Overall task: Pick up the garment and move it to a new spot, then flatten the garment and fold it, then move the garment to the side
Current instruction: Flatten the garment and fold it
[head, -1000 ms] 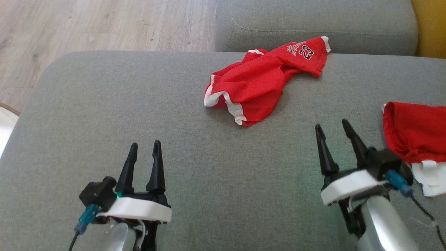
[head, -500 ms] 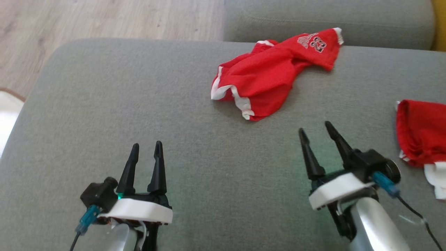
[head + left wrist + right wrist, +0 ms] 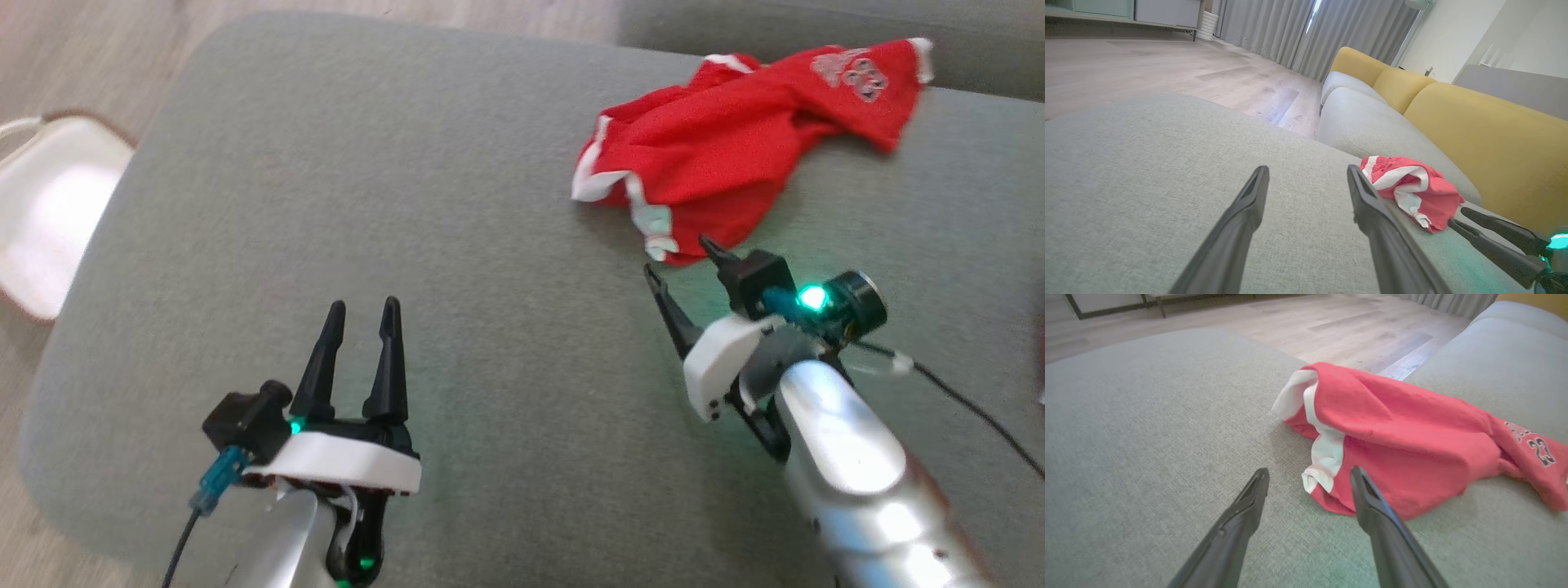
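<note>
The red garment [image 3: 735, 155] lies crumpled on the grey cushion [image 3: 367, 180], at 1 o'clock in the head view. The right tool [image 3: 676, 255], jaws wide and empty, sits just beside its white-trimmed hem, at the garment's 7 o'clock. The left tool [image 3: 364, 304], also wide and empty, hovers well apart, at 7 o'clock in that view.

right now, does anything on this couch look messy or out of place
Yes: the red garment with white trim lies crumpled and twisted on the grey fabric cushion, its hem bunched and partly turned over rather than flat. Nothing looks spilled or damaged.
</note>
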You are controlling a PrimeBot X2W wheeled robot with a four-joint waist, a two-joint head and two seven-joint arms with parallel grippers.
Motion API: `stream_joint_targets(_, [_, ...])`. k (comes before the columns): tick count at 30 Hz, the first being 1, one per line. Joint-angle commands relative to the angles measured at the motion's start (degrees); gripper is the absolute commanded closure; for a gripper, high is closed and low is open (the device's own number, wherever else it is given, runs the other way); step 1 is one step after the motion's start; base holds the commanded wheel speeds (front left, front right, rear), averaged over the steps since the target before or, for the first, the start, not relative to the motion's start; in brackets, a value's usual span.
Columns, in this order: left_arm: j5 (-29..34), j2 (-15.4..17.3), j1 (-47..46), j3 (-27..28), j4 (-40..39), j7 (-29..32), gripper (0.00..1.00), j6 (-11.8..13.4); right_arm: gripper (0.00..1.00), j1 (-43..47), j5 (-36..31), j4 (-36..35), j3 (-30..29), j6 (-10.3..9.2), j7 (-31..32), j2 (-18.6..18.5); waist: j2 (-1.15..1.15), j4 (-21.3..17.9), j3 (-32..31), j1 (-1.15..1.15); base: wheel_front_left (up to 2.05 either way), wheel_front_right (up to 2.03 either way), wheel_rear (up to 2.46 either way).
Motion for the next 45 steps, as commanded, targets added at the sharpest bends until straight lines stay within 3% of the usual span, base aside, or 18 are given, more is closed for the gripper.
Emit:
stream_joint_targets(1, [-0.3,0.4,-2.7,1.1,-1.5,-0.5,0.00,-0.3,0.00,-3.1,-1.2,0.2,1.0,-0.05,0.0,0.6,0.00,2.0,1.4,-0.01,0.00,0.00,0.00])
stream_joint_targets(11, [-1.4,0.3,-3.5,0.5,-1.3,-0.5,0.00,-0.3,0.00,-10.9,-6.5,16.6,-1.6,-0.05,2.1,0.3,0.00,5.4,2.8,-0.01,0.00,0.00,0.00])
stream_joint_targets(12, [-1.5,0.3,-3.4,0.5,-1.4,-0.5,0.00,-0.3,0.39,-11.3,-6.7,17.8,-1.8,-0.05,2.3,0.3,0.00,5.4,2.8,-0.01,0.00,0.00,0.00])
stream_joint_targets(13, [-1.5,0.3,-3.3,0.5,-1.4,-0.5,0.00,-0.3,0.93,-11.6,-6.8,18.9,-2.0,-0.05,2.2,0.3,0.00,5.3,2.7,-0.01,0.00,0.00,0.00])
stream_joint_targets(14, [-1.5,0.3,-3.2,0.7,-1.3,-0.5,0.00,-0.3,1.00,-11.8,-6.8,19.8,-2.1,-0.05,2.0,0.3,0.00,5.1,2.5,-0.01,0.00,0.00,0.00])
stream_joint_targets(21, [-0.9,0.3,-2.6,1.8,-1.0,-0.5,0.00,-0.3,1.00,-11.0,-4.8,22.3,-1.9,-0.05,-2.9,0.6,0.00,1.3,-0.1,-0.01,0.00,0.00,0.00])
stream_joint_targets(30, [0.2,0.3,-0.5,3.8,-1.2,-0.5,0.00,-0.3,1.00,-5.0,-1.5,20.2,-1.2,-0.05,-6.4,-0.5,0.00,-6.0,-5.2,-0.01,0.00,0.00,0.00])
stream_joint_targets(39, [0.7,0.3,2.0,4.9,-1.8,-0.5,0.00,-0.3,1.00,3.7,-0.7,11.0,-4.6,-0.05,-3.1,-8.2,0.00,-11.9,-8.5,-0.01,0.00,0.00,0.00])
stream_joint_targets(45, [0.8,0.2,2.8,5.6,-2.0,-0.5,0.00,-0.3,1.00,9.9,0.4,1.7,-7.4,-0.05,0.7,-8.6,0.00,-13.7,-9.3,-0.01,0.00,0.00,0.00])
